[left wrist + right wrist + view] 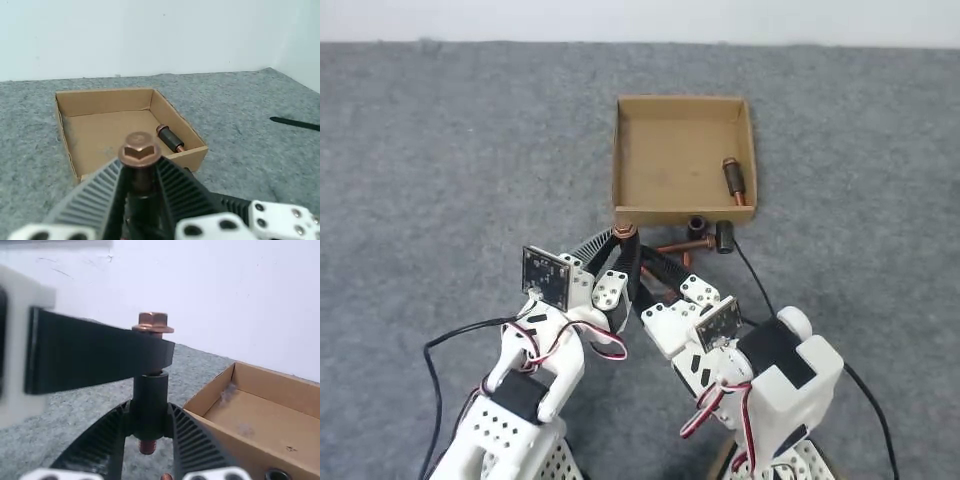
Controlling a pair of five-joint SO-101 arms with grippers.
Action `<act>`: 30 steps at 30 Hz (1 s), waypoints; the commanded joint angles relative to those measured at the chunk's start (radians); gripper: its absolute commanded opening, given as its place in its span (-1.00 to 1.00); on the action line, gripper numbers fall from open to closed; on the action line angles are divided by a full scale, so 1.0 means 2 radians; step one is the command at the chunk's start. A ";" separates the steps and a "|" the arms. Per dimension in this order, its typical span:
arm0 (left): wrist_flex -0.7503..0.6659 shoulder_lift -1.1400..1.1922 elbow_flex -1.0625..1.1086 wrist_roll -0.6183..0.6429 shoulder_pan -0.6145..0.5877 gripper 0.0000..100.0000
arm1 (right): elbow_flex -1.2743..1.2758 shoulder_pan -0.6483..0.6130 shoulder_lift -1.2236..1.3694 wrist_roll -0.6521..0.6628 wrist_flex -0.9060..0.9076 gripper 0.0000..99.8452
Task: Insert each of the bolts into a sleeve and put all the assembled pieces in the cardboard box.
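Your cardboard box (pixel 670 165) holds one assembled piece (pixel 733 179) by a side wall, while your left hand (pixel 140 169) clamps the bolt (pixel 139 148) and your right hand (pixel 149 424) grips the sleeve (pixel 150 396) around it.

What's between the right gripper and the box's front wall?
High view: a loose sleeve, a second sleeve and a loose bolt lie between the right gripper and the cardboard box front wall.

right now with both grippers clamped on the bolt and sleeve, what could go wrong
1. The left gripper holds the bolt, the right gripper the sleeve; pulling apart unevenly could draw the bolt back out.
2. A loose sleeve lies right beside the box; it may get knocked.
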 commanded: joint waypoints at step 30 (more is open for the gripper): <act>0.113 -0.009 -0.147 0.031 -0.005 -0.71 | 0.011 0.018 -0.023 -0.005 0.000 -0.99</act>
